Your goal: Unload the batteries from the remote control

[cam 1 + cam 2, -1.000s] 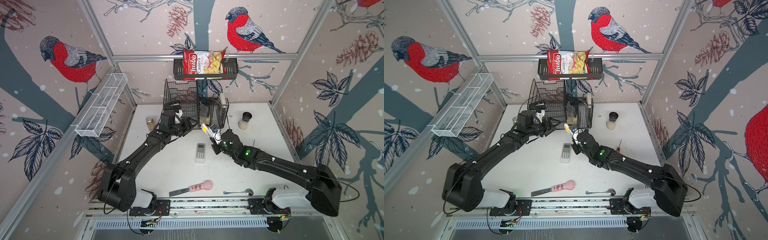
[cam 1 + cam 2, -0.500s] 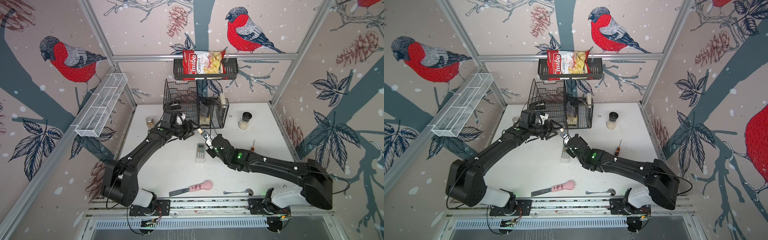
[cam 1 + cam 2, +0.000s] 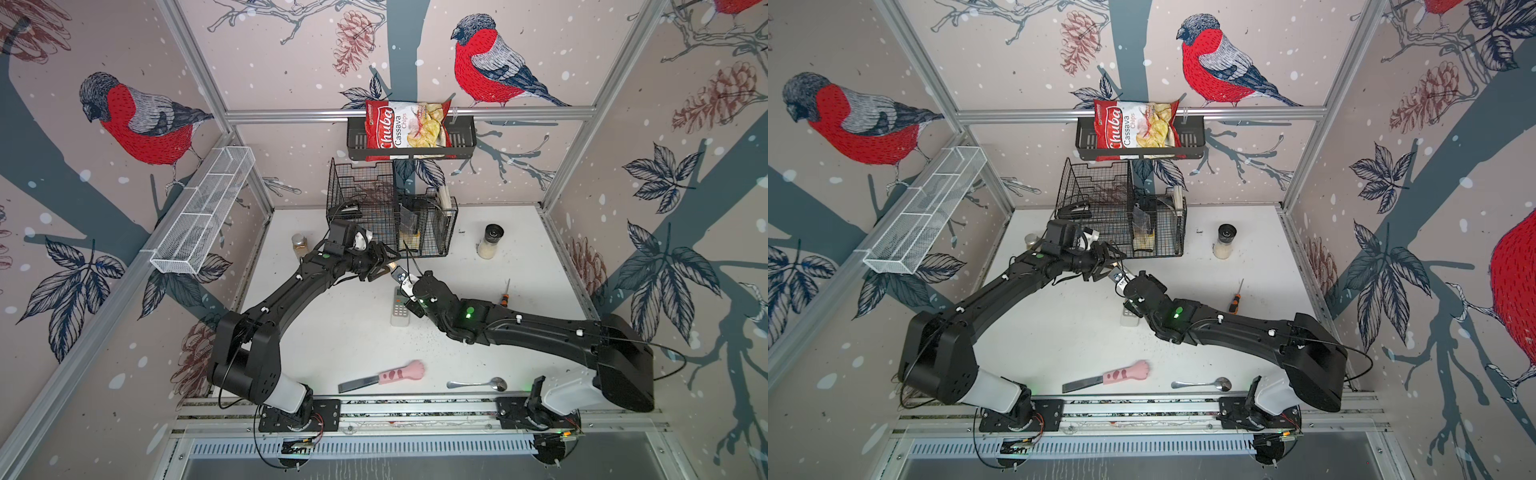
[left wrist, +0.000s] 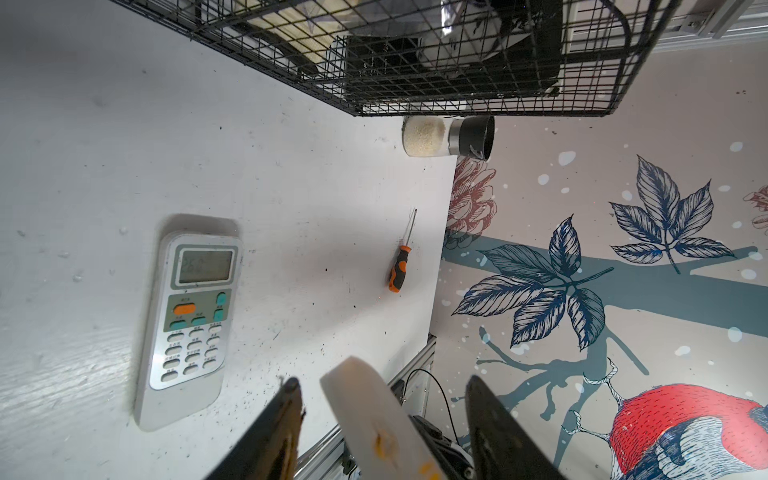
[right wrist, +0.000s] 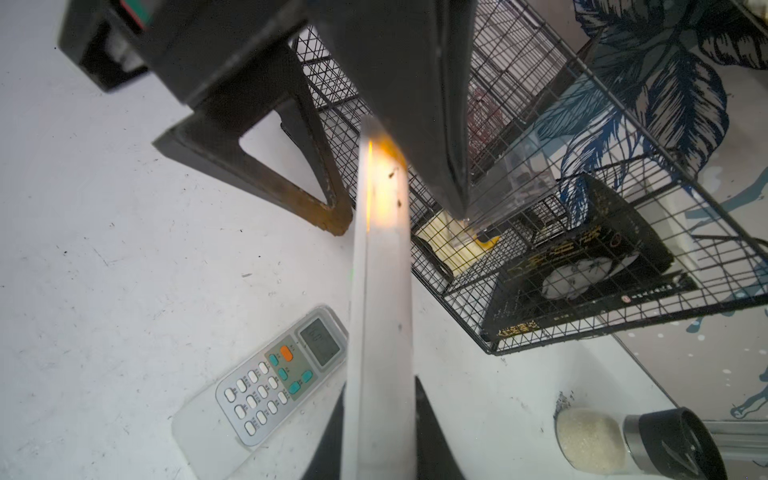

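Observation:
My right gripper (image 5: 378, 436) is shut on a slim white remote control (image 5: 380, 316) with a yellow stain and holds it up off the table. In both top views its free end (image 3: 400, 275) (image 3: 1118, 277) reaches between the fingers of my left gripper (image 3: 384, 266) (image 3: 1111, 266). In the left wrist view the left gripper (image 4: 384, 399) stands open, with the remote's end (image 4: 361, 399) between the jaws and a gap on each side. The right gripper (image 3: 409, 286) sits just right of it. The batteries are hidden.
A wider remote with a screen (image 3: 400, 309) (image 4: 191, 316) (image 5: 282, 374) lies flat on the table under the grippers. A black wire basket (image 3: 395, 216) stands close behind. An orange-and-black screwdriver (image 3: 505, 293), a shaker jar (image 3: 489, 241), a small jar (image 3: 300, 245), a pink-handled knife (image 3: 386, 374) and a spoon (image 3: 478, 383) lie around.
The right gripper has carried the slim remote left and lower, into the left gripper's fingers. The left arm has moved slightly lower and its jaws have narrowed around the remote's end.

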`<state>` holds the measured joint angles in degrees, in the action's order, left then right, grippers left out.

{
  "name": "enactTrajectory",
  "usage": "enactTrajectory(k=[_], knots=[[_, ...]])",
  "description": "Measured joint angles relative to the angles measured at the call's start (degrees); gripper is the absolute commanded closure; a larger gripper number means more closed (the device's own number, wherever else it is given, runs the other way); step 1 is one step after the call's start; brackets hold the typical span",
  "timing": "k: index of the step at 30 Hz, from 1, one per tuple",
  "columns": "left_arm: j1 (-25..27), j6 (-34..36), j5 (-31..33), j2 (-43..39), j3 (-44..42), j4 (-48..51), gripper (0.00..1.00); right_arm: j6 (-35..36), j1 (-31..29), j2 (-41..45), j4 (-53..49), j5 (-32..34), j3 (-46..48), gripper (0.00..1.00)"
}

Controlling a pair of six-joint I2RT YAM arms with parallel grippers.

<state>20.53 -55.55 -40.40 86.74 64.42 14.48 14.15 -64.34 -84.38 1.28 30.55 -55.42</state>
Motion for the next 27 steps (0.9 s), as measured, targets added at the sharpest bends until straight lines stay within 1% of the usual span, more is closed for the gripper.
enactTrajectory(k=[11, 15, 22, 27], knots=[[0.00, -0.11, -0.04, 2.05, 1.29, 1.18, 0.53, 1.14, -0.63, -2.97, 0.07, 2.05, -2.36, 0.89], [0.00, -0.72, -0.04, 2.51, 1.90, 1.20, 0.60, 2.23, -0.68, -3.54, 0.20, 2.73, -2.99, 0.88], [0.00, -2.21, -0.02, 3.26, 2.80, 2.56, 0.68, 3.30, -1.22, -4.46, -0.04, 4.26, -3.63, 0.85], [0.00, -2.93, -0.07, 3.56, 3.10, 2.58, 0.77, 3.91, -1.73, -4.96, -0.22, 5.81, -4.09, 0.82]])
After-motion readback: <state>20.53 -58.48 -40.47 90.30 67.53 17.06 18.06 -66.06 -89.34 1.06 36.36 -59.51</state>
